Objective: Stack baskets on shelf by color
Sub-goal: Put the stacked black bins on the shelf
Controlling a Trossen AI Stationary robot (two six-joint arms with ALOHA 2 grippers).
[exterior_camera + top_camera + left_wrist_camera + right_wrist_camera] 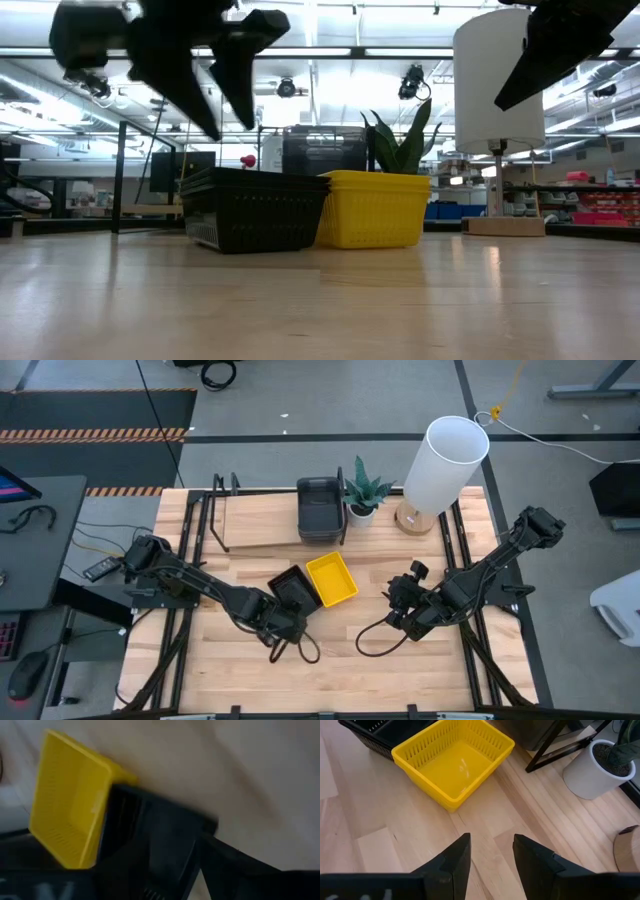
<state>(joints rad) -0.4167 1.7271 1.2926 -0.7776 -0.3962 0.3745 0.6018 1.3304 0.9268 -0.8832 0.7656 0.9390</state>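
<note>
One black basket (291, 589) sits just beside the left end effector (281, 622)

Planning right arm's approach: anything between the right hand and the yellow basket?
Nothing visible. The right hand is open, with only bare tabletop between it and the yellow basket. The black basket sits on the basket's far side.

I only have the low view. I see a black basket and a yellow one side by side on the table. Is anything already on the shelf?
Observer: Yes, the high view shows a dark grey basket on the shelf, against a divider near the potted plant.
Operator: Which arm is nearer the black one?
Observer: The left gripper is beside the black basket.
Operator: And the right arm?
Observer: The right gripper is open, facing the yellow basket with bare tabletop between them.
</note>
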